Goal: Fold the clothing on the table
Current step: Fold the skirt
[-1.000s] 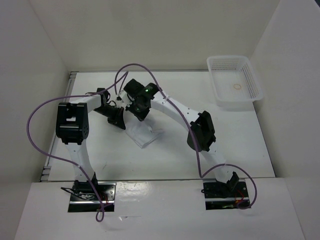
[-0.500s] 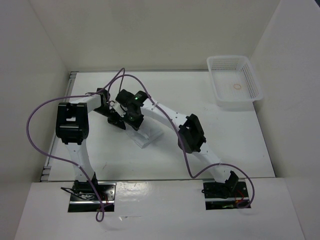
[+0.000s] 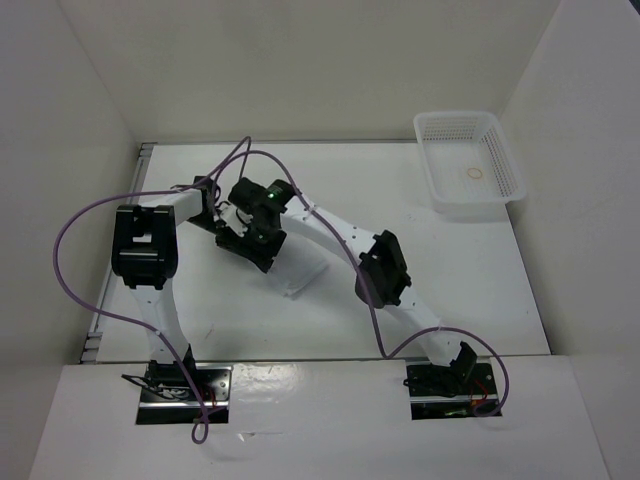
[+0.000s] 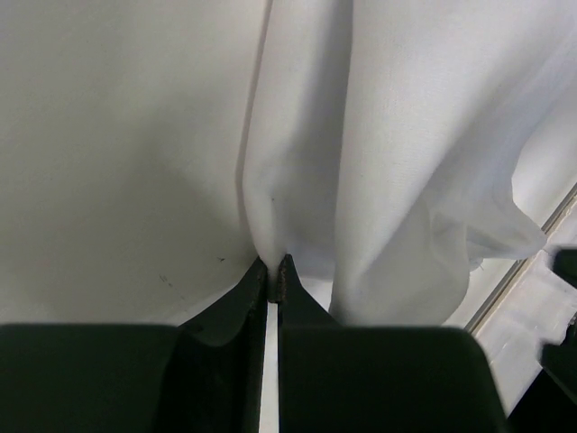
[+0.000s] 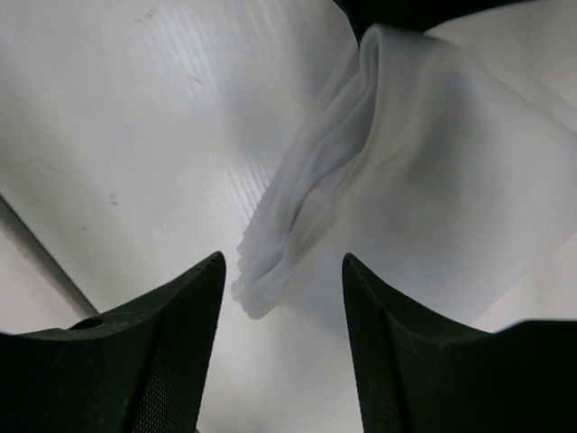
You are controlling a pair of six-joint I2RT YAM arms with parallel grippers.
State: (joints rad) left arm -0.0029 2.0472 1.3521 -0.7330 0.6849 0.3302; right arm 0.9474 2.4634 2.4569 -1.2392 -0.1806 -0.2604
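Note:
The white clothing [image 3: 304,273] lies partly on the table [image 3: 460,290], mostly hidden under both wrists in the top view. My left gripper [image 3: 229,241] is shut on a pinched fold of the clothing [image 4: 406,171], right at its fingertips [image 4: 286,271]. My right gripper [image 3: 263,246] hangs just beside it, open. In the right wrist view the clothing [image 5: 424,162] spreads ahead, and its bunched end droops between the right gripper's [image 5: 281,263] spread fingers [image 5: 194,307] without being pinched.
A white mesh basket [image 3: 500,150] stands at the back right corner with a small ring [image 3: 474,173] inside. White walls close in the table on three sides. Purple cables loop over both arms.
My right arm swung left toward the left gripper, and its jaws opened and let go of the clothing. The cloth has sunk flatter. The left gripper kept its hold.

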